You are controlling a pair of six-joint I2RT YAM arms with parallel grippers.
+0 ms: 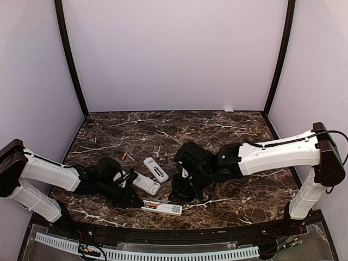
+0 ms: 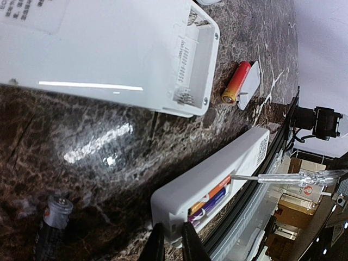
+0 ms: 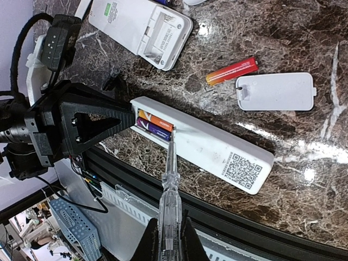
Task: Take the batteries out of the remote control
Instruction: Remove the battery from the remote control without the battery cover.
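Observation:
The white remote control lies back up by the table's near edge, its compartment open. Inside sit two batteries, one orange and one purple. My right gripper is shut on a clear-handled screwdriver, whose tip rests at the batteries' inner end. My left gripper is closing on the remote control at its battery end, narrow fingers on either side. From above, the remote control lies between both grippers. A loose red-orange battery lies beside a white cover.
A second remote with an empty open compartment lies just beyond, and a third remote farther back. Another loose battery lies toward the back left, and a dark one near my left gripper. The black table rail runs close in front of the remote.

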